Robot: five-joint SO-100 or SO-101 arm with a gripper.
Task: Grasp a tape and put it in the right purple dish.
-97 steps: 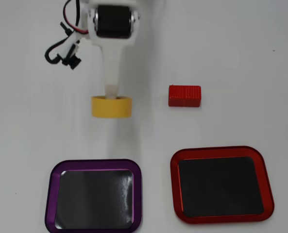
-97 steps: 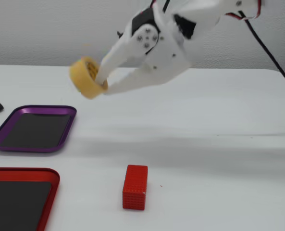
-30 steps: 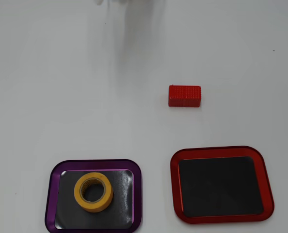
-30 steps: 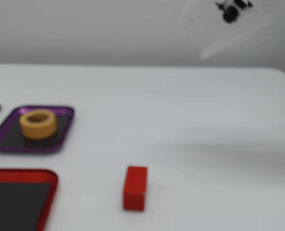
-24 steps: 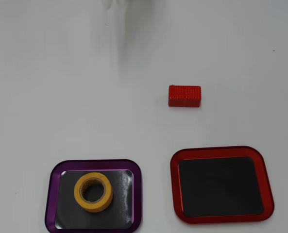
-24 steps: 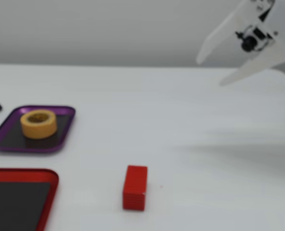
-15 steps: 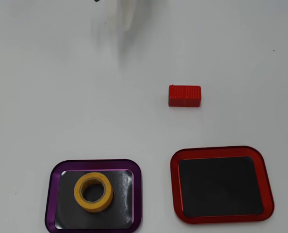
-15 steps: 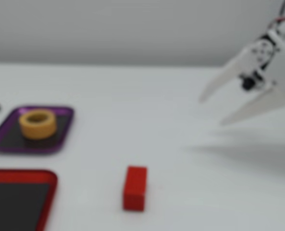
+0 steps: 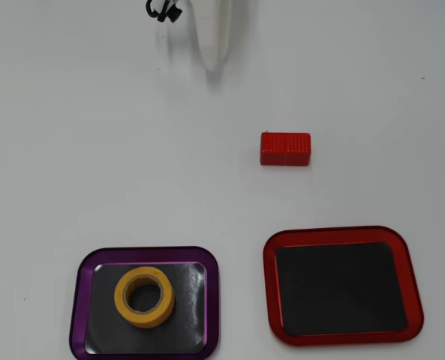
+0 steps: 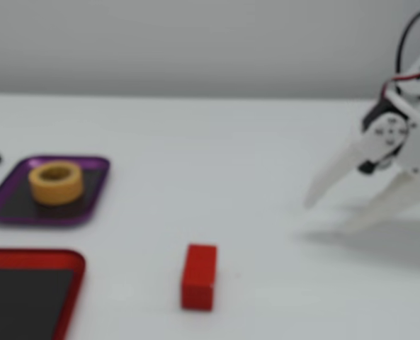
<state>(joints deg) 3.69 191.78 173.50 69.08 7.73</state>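
White plastic hand [image 10: 326, 214], pointed tapering fingers; black motor, red-black cables.

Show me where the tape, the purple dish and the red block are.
tape [image 9: 144, 297]: overhead view, on the yellow ring's top face.
purple dish [image 9: 82, 271]: overhead view, on its shiny rim at the upper left.
red block [image 9: 285, 148]: overhead view, on the middle of its ribbed top.
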